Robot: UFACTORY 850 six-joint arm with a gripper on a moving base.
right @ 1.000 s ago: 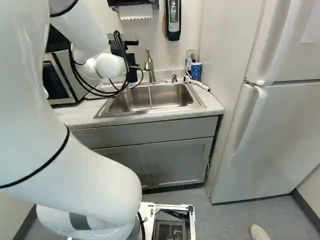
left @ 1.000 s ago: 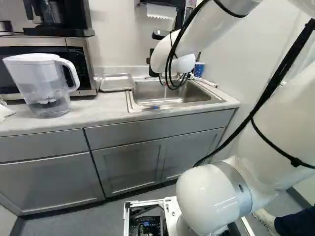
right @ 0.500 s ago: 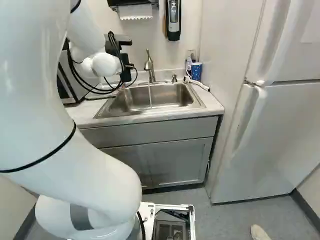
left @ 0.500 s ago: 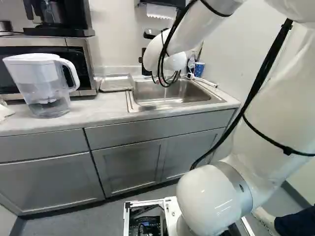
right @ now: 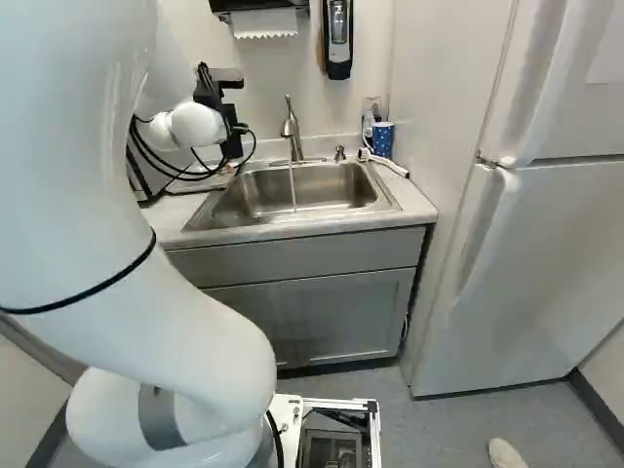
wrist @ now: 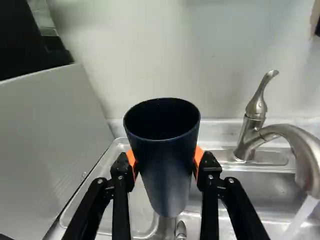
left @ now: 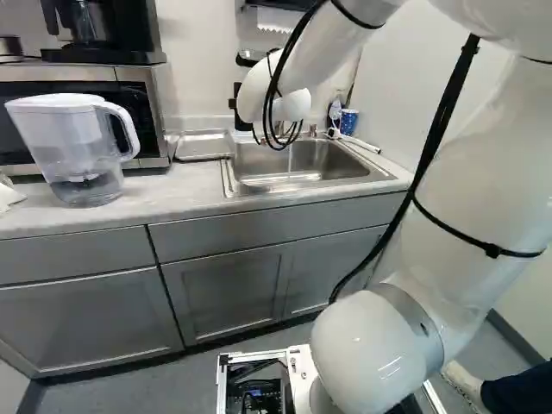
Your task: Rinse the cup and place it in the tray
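In the right base view, the black body of my gripper (right: 232,144) shows left of the faucet, its fingers hidden. In the wrist view my gripper (wrist: 165,162) is shut on a dark blue cup (wrist: 167,172), an orange pad on either side. The cup's open rim shows, and it hangs above the counter. Below and partly behind it is the shallow tray (wrist: 107,172), which stands left of the sink in the left base view (left: 203,145). Water (wrist: 301,217) runs from the faucet (wrist: 297,145), to one side of the cup, into the sink (right: 302,190).
A microwave (left: 138,108) stands beside the tray, with a water pitcher (left: 82,151) in front of it. A patterned blue cup (right: 382,139) and a white hose-like item (right: 385,164) are at the sink's back right corner. The refrigerator (right: 546,253) is farther right.
The arm has swung left in both base views, away from the faucet and towards the tray side, carrying the gripper and held cup along. The base has stayed put.
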